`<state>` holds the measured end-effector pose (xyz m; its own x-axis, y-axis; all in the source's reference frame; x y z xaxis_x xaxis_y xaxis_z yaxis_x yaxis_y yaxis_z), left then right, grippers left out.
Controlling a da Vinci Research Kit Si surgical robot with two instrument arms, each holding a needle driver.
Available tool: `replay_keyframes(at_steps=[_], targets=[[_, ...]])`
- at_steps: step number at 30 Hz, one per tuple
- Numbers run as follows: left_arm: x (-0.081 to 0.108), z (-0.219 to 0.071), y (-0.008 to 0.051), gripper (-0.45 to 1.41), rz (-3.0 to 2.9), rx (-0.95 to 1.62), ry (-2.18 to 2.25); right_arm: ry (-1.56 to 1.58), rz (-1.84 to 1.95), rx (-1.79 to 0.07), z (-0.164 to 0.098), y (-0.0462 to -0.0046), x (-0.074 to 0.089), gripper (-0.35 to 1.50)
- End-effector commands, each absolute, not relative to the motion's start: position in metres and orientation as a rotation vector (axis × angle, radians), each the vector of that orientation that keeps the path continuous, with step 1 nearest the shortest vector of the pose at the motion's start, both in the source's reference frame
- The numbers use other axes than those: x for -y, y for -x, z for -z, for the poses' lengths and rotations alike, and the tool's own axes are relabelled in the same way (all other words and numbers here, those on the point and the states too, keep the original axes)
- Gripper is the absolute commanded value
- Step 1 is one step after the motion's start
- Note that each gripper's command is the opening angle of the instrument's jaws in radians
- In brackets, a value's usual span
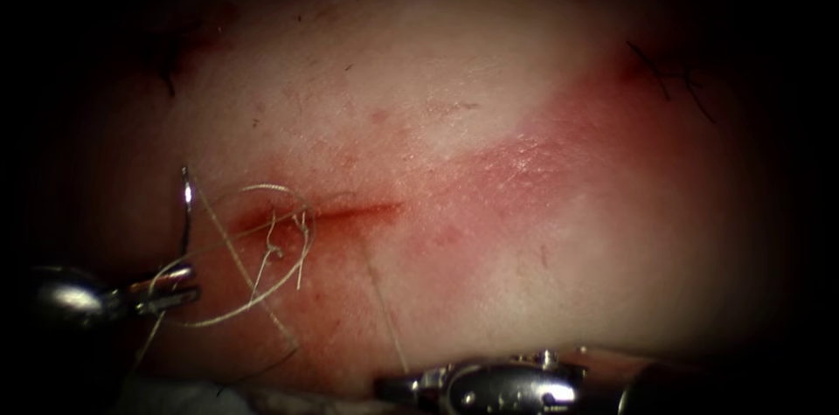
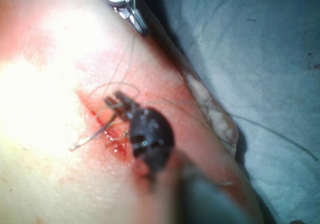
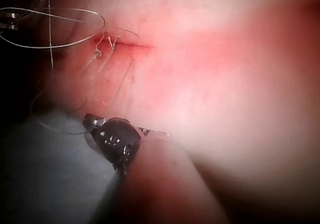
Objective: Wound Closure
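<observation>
**Left tool grips the needle left of the cut**

At the endoscope view's left, the left tool (image 1: 175, 286) is clamped on the needle (image 1: 185, 210) near its lower end; the needle's long axis runs nearly upright, tail up, clear of the tissue (image 1: 489, 118); thread (image 1: 262, 288) loops from the jaws across the cut (image 1: 350, 210), where short cut ends (image 1: 278, 245) stand; further right, the right tool (image 1: 398, 387) lies at the tissue's near edge, closed on thread.

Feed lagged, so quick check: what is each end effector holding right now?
Left end effector: shut on the needle near its tip, needle out of the tissue, left of the cut.
Right end effector: cannot be told.
</observation>
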<state>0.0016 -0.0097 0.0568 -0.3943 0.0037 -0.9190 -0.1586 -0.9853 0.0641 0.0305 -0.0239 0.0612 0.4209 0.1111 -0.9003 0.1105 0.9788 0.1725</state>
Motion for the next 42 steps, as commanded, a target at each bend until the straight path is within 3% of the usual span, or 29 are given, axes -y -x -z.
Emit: replay_keyframes(at_steps=[1,10,11,12,14,18,23,30,35,42], targets=[[0.01,-0.057,-0.001,-0.45,-2.534,-0.211,1.67,-0.237,-0.009,-1.169,-0.057,-0.0311,0.027,-0.35],[0.01,-0.058,-0.001,-0.45,-2.534,-0.211,1.671,-0.252,0.076,-1.2,-0.049,-0.0329,0.03,-0.35],[0.01,-0.058,-0.001,-0.45,-2.53,-0.206,1.669,-0.21,0.054,-1.173,-0.049,-0.0326,0.029,0.47],[0.01,-0.058,-0.001,-0.45,-2.53,-0.206,1.669,-0.175,0.031,-1.146,-0.049,-0.032,0.028,1.01],[0.01,-0.058,-0.0011,-0.45,-2.53,-0.206,1.669,-0.143,-0.008,-1.111,-0.051,-0.0306,0.026,1.2],[0.01,-0.058,-0.0012,-0.45,-2.534,-0.21,1.672,-0.146,-0.054,-1.079,-0.054,-0.0242,0.02,1.23],[0.01,-0.058,-0.0012,-0.45,-2.535,-0.212,1.671,-0.078,-0.09,-1.088,-0.058,-0.02,0.015,1.37],[0.01,-0.058,-0.001,-0.45,-2.536,-0.215,1.669,-0.05,-0.13,-1.128,-0.061,-0.0209,0.01,1.35],[0.01,-0.058,-0.0014,-0.45,-2.536,-0.212,1.673,-0.155,-0.217,-1.165,-0.061,-0.0205,0.009,1.48],[0.01,-0.058,-0.0015,-0.45,-2.536,-0.211,1.673,-0.34,-0.201,-1.149,-0.058,-0.0154,0.012,1.48]])
